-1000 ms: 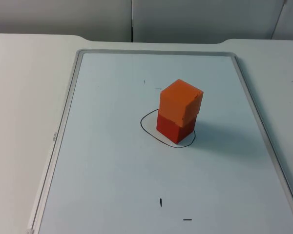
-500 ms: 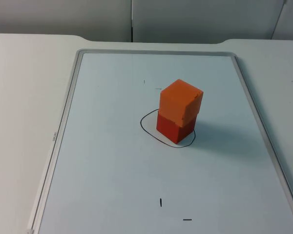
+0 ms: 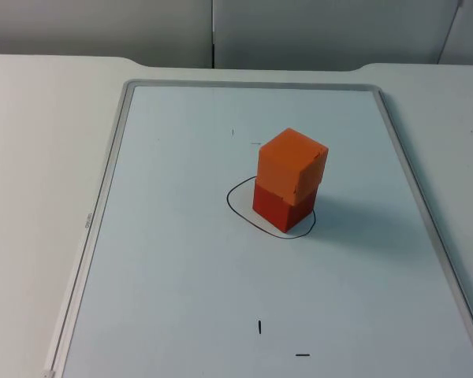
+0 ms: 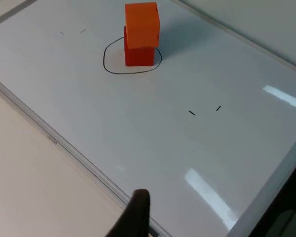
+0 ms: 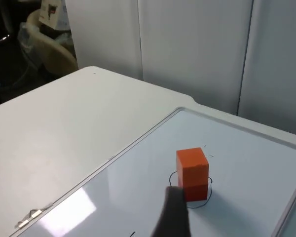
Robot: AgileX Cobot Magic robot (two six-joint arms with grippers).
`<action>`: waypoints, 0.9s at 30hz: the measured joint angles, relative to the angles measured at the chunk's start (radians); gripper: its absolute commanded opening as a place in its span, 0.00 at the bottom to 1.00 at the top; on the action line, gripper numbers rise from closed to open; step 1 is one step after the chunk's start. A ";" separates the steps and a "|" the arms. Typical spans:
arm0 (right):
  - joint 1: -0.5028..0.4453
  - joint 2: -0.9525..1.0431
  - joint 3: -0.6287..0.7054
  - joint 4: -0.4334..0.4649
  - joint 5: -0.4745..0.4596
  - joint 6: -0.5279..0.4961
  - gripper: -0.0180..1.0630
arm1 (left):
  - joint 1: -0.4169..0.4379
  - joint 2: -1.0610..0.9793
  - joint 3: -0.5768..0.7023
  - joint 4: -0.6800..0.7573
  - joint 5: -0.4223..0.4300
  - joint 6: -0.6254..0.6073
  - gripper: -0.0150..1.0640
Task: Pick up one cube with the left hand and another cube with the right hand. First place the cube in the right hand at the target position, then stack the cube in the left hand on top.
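Currently, left to right:
left gripper [image 4: 135,217]: one dark fingertip seen in the left wrist view, above the whiteboard's near frame edge; can't tell how far the fingers are spread; holds nothing, touches nothing visible.
whiteboard [image 3: 173,260]: lies flat on the white table [image 3: 31,157], metal frame all round; bare board on every side of the stack.
marks [image 3: 280,340]: two short black dashes on the board, well apart from the stack, toward the near edge.
circle [image 3: 235,206]: black pen loop on the board, mid-board; the red cube sits inside it, toward its right side.
red cube [image 3: 280,211]: bottom of the stack, resting on the board.
orange cube [image 3: 292,164]: on top of the red cube, turned slightly against it, corners overhanging a little; free of both grippers.
right gripper [image 5: 172,217]: one blurred dark fingertip in the right wrist view, well back from the stack; finger spread can't be told; nothing held.
partition wall [image 3: 299,31]: grey panels behind the table's far edge.
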 measured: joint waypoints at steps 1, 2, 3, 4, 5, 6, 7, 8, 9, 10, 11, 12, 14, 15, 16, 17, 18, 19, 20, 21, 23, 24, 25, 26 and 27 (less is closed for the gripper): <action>0.000 -0.020 0.000 0.000 0.008 0.000 0.63 | 0.000 -0.045 0.019 0.002 0.007 -0.016 0.99; 0.000 -0.036 0.000 0.000 0.013 0.000 0.63 | 0.000 -0.097 0.040 0.015 0.017 -0.038 0.99; 0.000 -0.036 0.000 0.000 0.013 0.000 0.63 | 0.000 -0.097 0.040 0.015 0.017 -0.038 0.99; 0.000 -0.045 0.000 0.000 0.021 0.002 0.63 | 0.000 -0.137 0.051 0.025 0.024 -0.052 0.99; 0.000 -0.049 0.000 0.002 0.027 0.004 0.63 | 0.000 -0.188 0.063 0.037 0.037 -0.062 0.99; 0.000 -0.050 0.000 0.002 0.038 0.004 0.63 | 0.000 -0.222 0.071 0.047 0.052 -0.067 0.99; 0.000 -0.050 0.000 0.002 0.038 0.004 0.63 | 0.000 -0.222 0.071 0.047 0.052 -0.067 0.99; 0.000 -0.050 0.000 0.002 0.052 0.006 0.63 | 0.000 -0.258 0.079 0.058 0.071 -0.066 0.99; 0.000 -0.050 0.000 0.002 0.071 0.007 0.63 | 0.000 -0.290 0.085 0.066 0.088 -0.066 0.99; 0.000 -0.051 0.000 0.002 0.083 0.008 0.63 | 0.000 -0.327 0.092 0.078 0.112 -0.066 0.99; 0.000 -0.051 0.000 0.002 0.097 0.011 0.63 | 0.000 -0.342 0.096 0.087 0.127 -0.066 0.99; 0.000 -0.051 0.000 0.002 0.097 0.011 0.63 | 0.000 -0.342 0.096 0.087 0.127 -0.066 0.99; 0.000 -0.051 0.000 -0.004 0.111 0.013 0.63 | 0.000 -0.354 0.106 0.093 0.141 -0.068 0.99; 0.000 -0.052 0.000 -0.008 0.118 0.018 0.63 | 0.000 -0.354 0.110 0.096 0.141 -0.068 0.99; 0.000 -0.052 0.000 -0.008 0.126 0.018 0.63 | 0.000 -0.354 0.118 0.097 0.141 -0.068 0.99; 0.000 -0.052 0.000 -0.008 0.126 0.018 0.63 | 0.000 -0.354 0.118 0.097 0.141 -0.068 0.99; 0.000 -0.052 0.001 -0.008 0.129 0.020 0.63 | 0.000 -0.354 0.121 0.097 0.141 -0.068 0.99; 0.000 -0.052 0.001 -0.017 0.134 0.020 0.63 | 0.000 -0.354 0.123 0.097 0.141 -0.068 0.99; 0.000 -0.052 0.002 -0.017 0.141 0.022 0.63 | 0.000 -0.354 0.125 0.100 0.143 -0.068 0.99; 0.000 -0.052 0.002 -0.017 0.141 0.022 0.63 | 0.000 -0.354 0.125 0.100 0.143 -0.068 0.99; 0.000 -0.052 0.002 -0.017 0.150 0.022 0.63 | 0.000 -0.355 0.125 0.112 0.143 -0.072 0.99; 0.000 -0.052 0.002 -0.017 0.156 0.022 0.63 | 0.000 -0.355 0.125 0.120 0.143 -0.072 0.99; 0.000 -0.052 0.002 -0.017 0.160 0.022 0.63 | 0.000 -0.355 0.125 0.128 0.143 -0.073 0.99; 0.000 -0.052 0.002 -0.017 0.160 0.022 0.63 | 0.000 -0.355 0.125 0.128 0.143 -0.073 0.99; 0.000 -0.052 0.002 -0.017 0.165 0.022 0.63 | 0.000 -0.355 0.125 0.130 0.143 -0.074 0.99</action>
